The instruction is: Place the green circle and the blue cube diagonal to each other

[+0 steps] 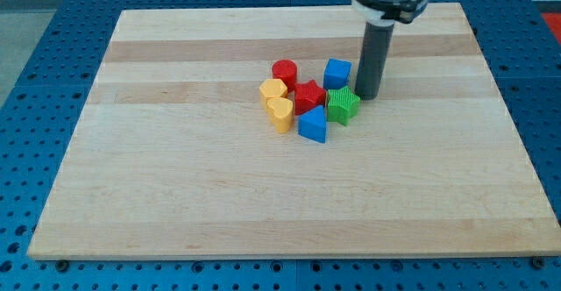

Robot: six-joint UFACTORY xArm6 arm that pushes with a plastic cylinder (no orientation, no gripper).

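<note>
- here we are above the wooden board, and our rod comes down from the view's top, right of the board's middle.
- there's no hand on us to spread, press together or pinch: just a straight dark rod, holding nothing.
- my tip sits on the board just right of the blue cube and just above the green block, close to both; we cannot tell if it touches either.
- the green block has a ribbed, star-like outline from here.
- all the blocks huddle in one cluster near the board's centre, well away from every edge and corner.
- the blue cube is top right of that cluster, the green block just below it.
- red cylinder top left, red star in the middle.
- two yellow blocks on the left: one above, the other below.
- a second blue block, wedge-like, sits at the cluster's bottom.
</note>
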